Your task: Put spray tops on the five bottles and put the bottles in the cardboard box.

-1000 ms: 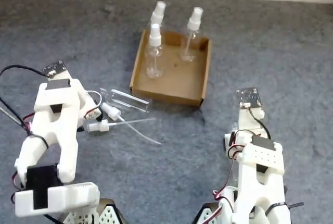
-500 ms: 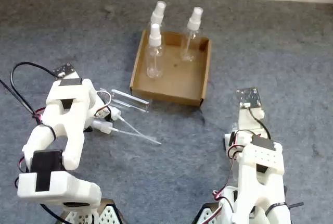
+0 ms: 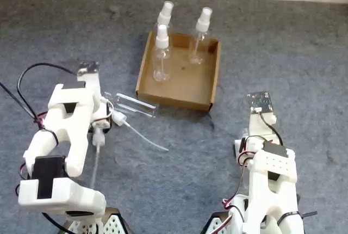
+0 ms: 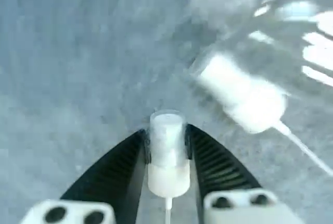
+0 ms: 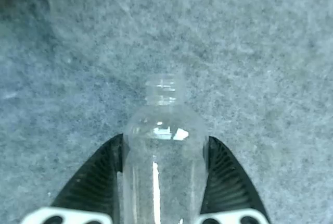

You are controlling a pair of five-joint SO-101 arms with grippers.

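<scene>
My left gripper [image 4: 166, 133] is shut on a white spray top [image 4: 167, 161]; from above, this spray top [image 3: 98, 136] hangs beside the left arm with its thin tube pointing toward the table's front. A second spray top [image 3: 118, 118] lies on the carpet just right of it, next to a capless clear bottle [image 3: 136, 105] lying on its side. My right gripper [image 5: 164, 140] is shut on an open clear bottle [image 5: 164, 130] whose neck has no top. The cardboard box [image 3: 179, 97] holds two capped bottles [image 3: 161, 54] [image 3: 199, 38]. A third capped bottle [image 3: 165, 12] stands at its far left corner.
Grey carpet covers the table. The loose spray top's long tube [image 3: 149, 140] stretches toward the middle of the table, between the two arms. A black cable [image 3: 32, 73] loops out to the left of the left arm.
My left gripper has closed on the spray top. The top has swung round, so its tube now points to the front, not to the right. The right arm is still.
</scene>
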